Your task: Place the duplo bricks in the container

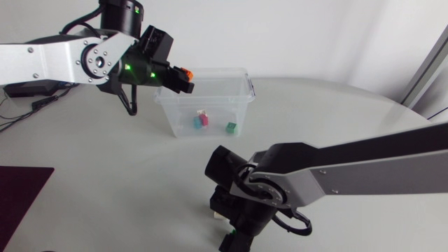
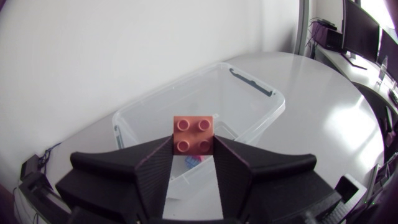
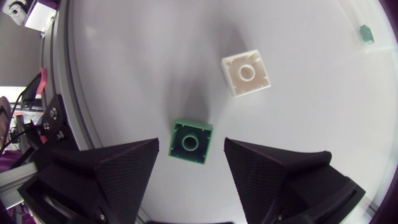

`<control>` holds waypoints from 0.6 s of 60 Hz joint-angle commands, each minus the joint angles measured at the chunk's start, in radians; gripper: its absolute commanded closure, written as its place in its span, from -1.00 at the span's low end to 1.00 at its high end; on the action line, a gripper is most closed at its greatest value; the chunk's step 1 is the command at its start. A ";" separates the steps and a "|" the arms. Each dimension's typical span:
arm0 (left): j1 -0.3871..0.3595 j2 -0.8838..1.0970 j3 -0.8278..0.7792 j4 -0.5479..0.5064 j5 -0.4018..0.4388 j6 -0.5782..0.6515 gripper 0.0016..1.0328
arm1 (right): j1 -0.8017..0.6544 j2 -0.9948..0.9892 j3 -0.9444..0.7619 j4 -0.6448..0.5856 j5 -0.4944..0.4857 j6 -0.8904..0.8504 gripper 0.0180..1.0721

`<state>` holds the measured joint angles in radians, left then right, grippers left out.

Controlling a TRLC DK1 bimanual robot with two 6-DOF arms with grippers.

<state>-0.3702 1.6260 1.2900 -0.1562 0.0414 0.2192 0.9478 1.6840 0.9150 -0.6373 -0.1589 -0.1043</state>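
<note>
My left gripper is shut on an orange duplo brick, held above the left rim of the clear plastic container. In the left wrist view the orange brick sits studs-up between the fingers, with the container below and ahead. Teal, pink and green bricks lie inside the container. My right gripper points down at the table, open. A green brick lies between its fingers, touching neither. A white brick lies just ahead.
My right arm crosses the table's front right, and its wrist hides the bricks under it in the head view. A small green piece lies farther off in the container. A dark mat covers the front left corner.
</note>
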 commanded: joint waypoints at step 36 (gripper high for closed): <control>0.025 0.149 0.109 0.072 0.006 -0.046 0.45 | -0.012 -0.035 0.019 -0.088 0.004 -0.011 0.37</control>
<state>-0.3630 1.7409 1.3483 -0.1051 0.0452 0.2047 0.9459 1.7203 0.9535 -0.6933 -0.1589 -0.1055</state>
